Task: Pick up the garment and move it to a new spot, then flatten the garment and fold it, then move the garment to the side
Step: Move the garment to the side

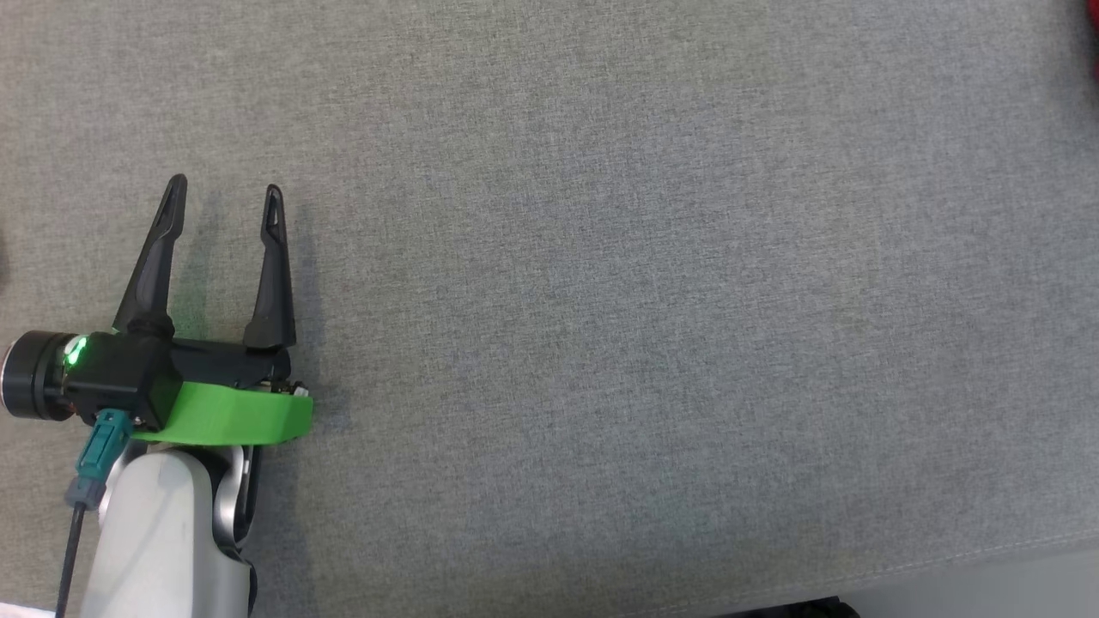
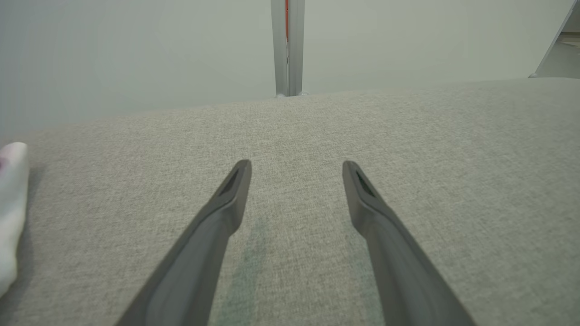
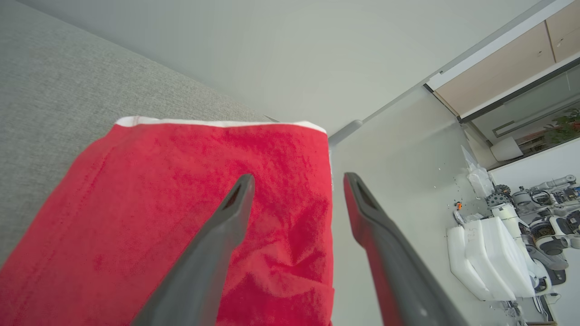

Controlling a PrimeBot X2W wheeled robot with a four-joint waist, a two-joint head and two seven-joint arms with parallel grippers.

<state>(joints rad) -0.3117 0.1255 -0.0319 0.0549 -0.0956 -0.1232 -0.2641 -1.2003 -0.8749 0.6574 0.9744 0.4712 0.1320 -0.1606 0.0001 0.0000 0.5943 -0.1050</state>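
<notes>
The right gripper (image 3: pixel 297 181) has its two dark fingers spread wide with nothing between them. It is poised above the red garment (image 3: pixel 181 190), with the left finger over the cloth and the right finger past the cloth's edge. The garment lies fairly flat on the grey fabric-covered tabletop (image 3: pixel 54 90), its white-trimmed hem at the far end. Its long axis runs roughly along the fingers, from that hem back toward the wrist. A few creases gather near its right-hand border, which seems to sit at the tabletop's edge with the floor beyond. The left gripper (image 1: pixel 225 190) is likewise open and empty, low over bare grey cloth at the lower left of the head view. There a sliver of red (image 1: pixel 1092 39) in the far upper right corner is probably the same garment, so it lies well apart from that arm, forward and to the robot's right. The right arm is plainly the nearer one for any grasp or shift. In the left wrist view a pale cloth-like thing (image 2: pixel 11 203) rests at the left border; what it is cannot be told.
</notes>
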